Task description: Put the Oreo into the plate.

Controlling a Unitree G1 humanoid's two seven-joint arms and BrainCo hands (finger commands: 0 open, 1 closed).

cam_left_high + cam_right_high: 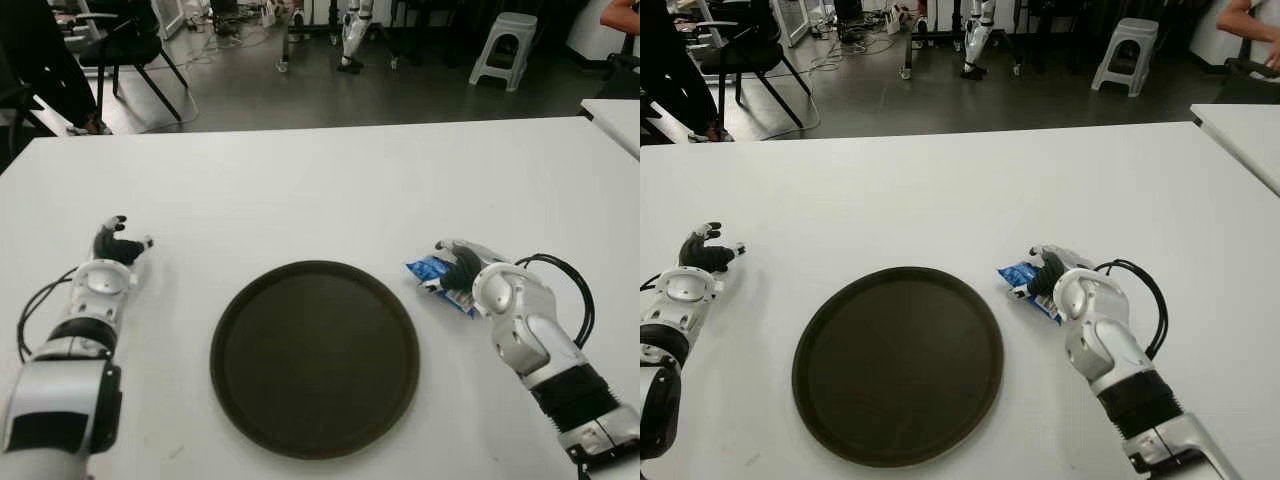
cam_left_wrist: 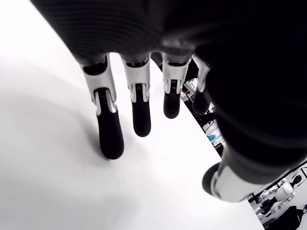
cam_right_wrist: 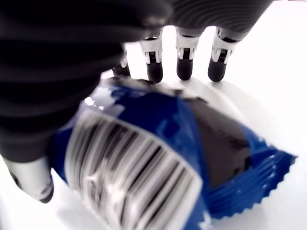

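The right hand (image 1: 462,268) is over the blue Oreo packet (image 3: 158,153), which lies on the white counter (image 1: 320,190); its fingers (image 3: 184,67) curl down past the far edge and the thumb sits at the near side, closing but not plainly clamped. The dark plate (image 1: 314,355) lies just beside this hand, toward the robot's left. The grasp seems the step in hand; next it calls for a firm pinch, a lift and a short carry over the rim, while the left hand (image 1: 112,250) shows left of the plate, fingers loosely spread.

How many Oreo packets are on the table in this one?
1. The Oreo packet lies on the white table just right of the dark plate, under the right hand. The left hand holds nothing.
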